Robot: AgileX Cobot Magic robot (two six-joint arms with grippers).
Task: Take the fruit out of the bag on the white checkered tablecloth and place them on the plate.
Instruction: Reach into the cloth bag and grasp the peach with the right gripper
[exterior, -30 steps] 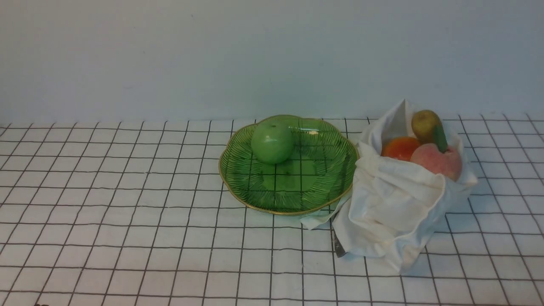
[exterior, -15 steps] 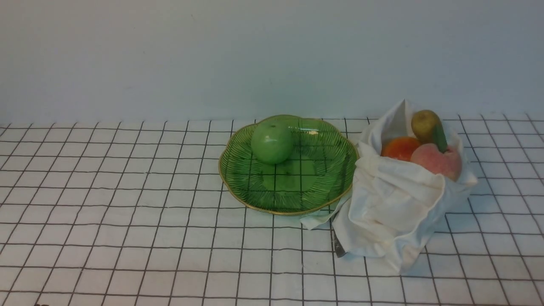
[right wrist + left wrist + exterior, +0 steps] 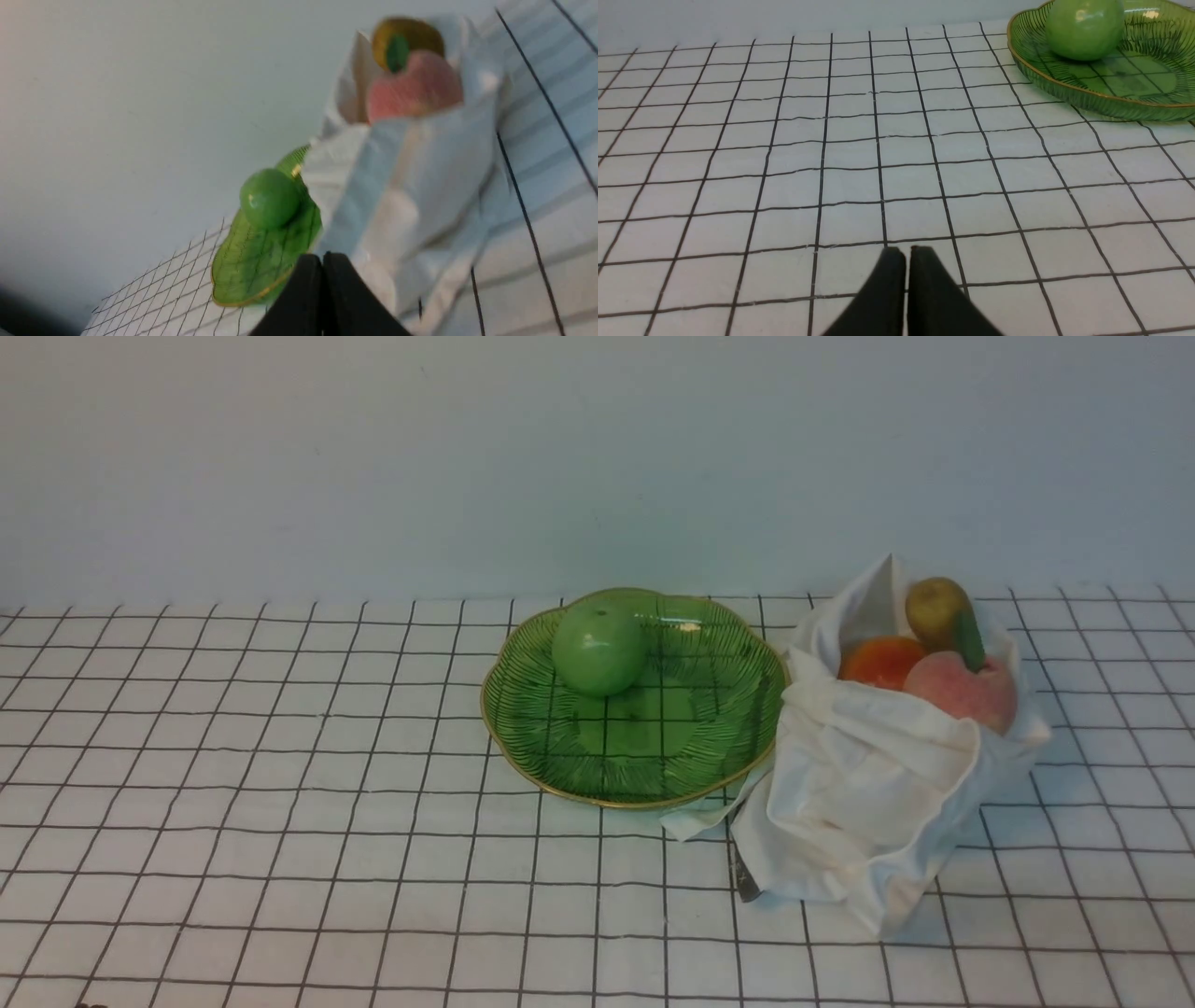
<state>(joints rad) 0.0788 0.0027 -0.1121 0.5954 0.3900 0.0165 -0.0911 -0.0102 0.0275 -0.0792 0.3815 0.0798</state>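
Soft even light; motion-blurred bag (image 3: 420, 186).

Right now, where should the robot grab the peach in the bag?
Probably from above: the peach sits on top in the open bag, with its round upper half bare. Pinch across its widest part. The orange fruit crowds its left, so mind that side.
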